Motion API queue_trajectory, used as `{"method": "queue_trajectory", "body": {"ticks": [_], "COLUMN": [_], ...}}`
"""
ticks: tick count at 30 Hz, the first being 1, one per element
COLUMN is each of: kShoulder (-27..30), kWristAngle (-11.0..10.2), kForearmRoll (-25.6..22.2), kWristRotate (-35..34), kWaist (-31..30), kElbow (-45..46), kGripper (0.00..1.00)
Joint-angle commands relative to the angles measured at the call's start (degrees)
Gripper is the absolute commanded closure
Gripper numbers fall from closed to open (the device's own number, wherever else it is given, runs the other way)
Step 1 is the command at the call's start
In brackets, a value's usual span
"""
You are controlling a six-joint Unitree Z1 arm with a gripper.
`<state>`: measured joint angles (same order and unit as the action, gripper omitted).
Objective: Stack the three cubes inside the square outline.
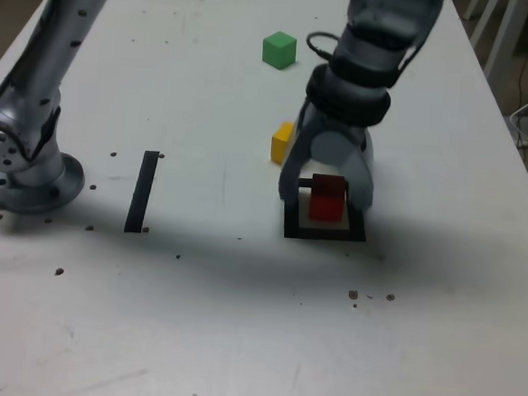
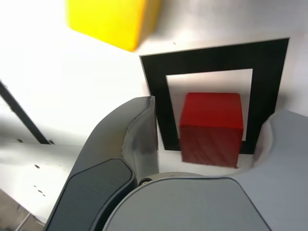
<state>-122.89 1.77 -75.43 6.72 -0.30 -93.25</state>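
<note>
Grey, curved fingers of the robot's gripper fill the near part of the wrist view, standing apart on either side of the small red cube with a visible gap between each finger and the cube's faces, so the gripper reads as released rather than clamped. That red cube sits on the white interior of the thick black tape square outline, though its near edge seems to overlap the tape frame on one side, so it may not be perfectly centred. In the exterior view the small yellow cube rests on the white surface just beside the gripper, on the exterior view's left of it and a little farther back, while the small green cube lies well apart, farther back still. A single straight black tape strip lies off to the exterior view's left, near the arm's metal base, and plays no part. Judging by this layout, the first cube has just been placed and two remain. The next move calls for lifting the gripper straight up, clear of the red cube without nudging it, then going to the yellow cube, the nearer one, and setting it squarely on top.
</note>
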Motion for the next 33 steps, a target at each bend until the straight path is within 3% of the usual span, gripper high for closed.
{"method": "queue_trajectory", "body": {"ticks": [1, 10, 23, 33], "kShoulder": [2.2, 8.2, 10.1, 8.5], "kWristAngle": [-1.3, -6.6, -13.0, -12.8], "kForearmRoll": [-0.8, -3.3, 0.3, 3.8], "kWristRotate": [-0.9, -3.1, 15.6, 25.3], "kWaist": [0.1, 1.3, 6.4, 9.1], "kElbow": [0.5, 4.5, 10.7, 11.8], "kGripper": [0.01, 0.01, 0.05, 0.07]}}
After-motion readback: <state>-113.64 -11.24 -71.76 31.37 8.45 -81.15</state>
